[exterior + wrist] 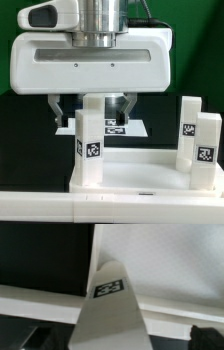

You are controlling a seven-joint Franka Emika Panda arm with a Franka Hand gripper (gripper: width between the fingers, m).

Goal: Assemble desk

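Two tool (93, 108) fingers flank leg (90, 140)

Gripper (100, 108) body: wide white housing, rounded corners, glossy, with a wide recessed grey horizontal slot and a few small dark dots along it, probably screws. Above it a ribbed silver-grey metal cylinder. A white camera module with a dark lens window sits at the top. Fingers (62, 109) are silver-grey metal with dark tips. Wrist view: fingertips (203, 333) blurred, dark.
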